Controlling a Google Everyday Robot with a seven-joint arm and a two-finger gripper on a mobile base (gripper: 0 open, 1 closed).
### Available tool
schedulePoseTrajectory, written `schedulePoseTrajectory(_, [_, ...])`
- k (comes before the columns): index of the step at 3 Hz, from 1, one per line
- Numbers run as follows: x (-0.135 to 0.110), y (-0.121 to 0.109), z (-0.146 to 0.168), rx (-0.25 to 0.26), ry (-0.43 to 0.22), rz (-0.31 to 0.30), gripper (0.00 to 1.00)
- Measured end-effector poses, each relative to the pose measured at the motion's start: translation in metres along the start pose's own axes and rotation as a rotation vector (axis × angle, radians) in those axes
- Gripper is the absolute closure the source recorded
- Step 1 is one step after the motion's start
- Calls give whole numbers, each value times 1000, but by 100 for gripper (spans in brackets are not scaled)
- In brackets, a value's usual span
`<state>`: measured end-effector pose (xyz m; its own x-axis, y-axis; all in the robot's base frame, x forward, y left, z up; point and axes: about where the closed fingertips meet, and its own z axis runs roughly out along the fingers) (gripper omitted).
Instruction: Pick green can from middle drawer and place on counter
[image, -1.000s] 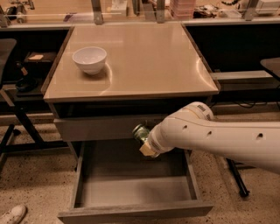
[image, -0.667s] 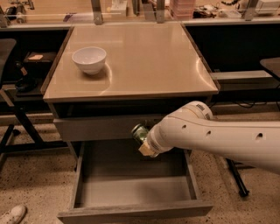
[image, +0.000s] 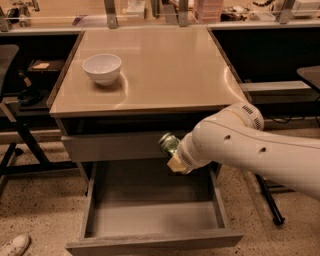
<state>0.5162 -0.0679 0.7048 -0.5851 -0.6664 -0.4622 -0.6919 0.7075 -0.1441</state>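
The green can (image: 168, 143) hangs tilted in the air in front of the closed upper drawer front, above the open middle drawer (image: 150, 220), whose grey floor shows nothing in it. My gripper (image: 173, 151) is at the end of the white arm (image: 250, 150) that comes in from the right. It is shut on the green can, and the wrist hides most of the fingers. The beige counter (image: 165, 65) lies above and behind the can.
A white bowl (image: 102, 67) stands on the counter's left part. A closed grey drawer front (image: 110, 146) sits just under the counter. Black chair frames stand at the left (image: 20, 140) and a black stand leg at the right (image: 270, 200). A shoe (image: 12, 246) is at the bottom left.
The gripper with the green can has risen a little and shifted slightly right, up from the drawer opening toward the counter edge.
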Motion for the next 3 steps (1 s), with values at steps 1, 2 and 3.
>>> schedulePoseTrajectory(1, [-14,-8,-45,81,-28,-19,100])
schedulePoseTrajectory(2, [-36,-22,-78,155,-48,-52,100])
schedulePoseTrajectory(3, [-67,-38,-108,224,-78,-96,100])
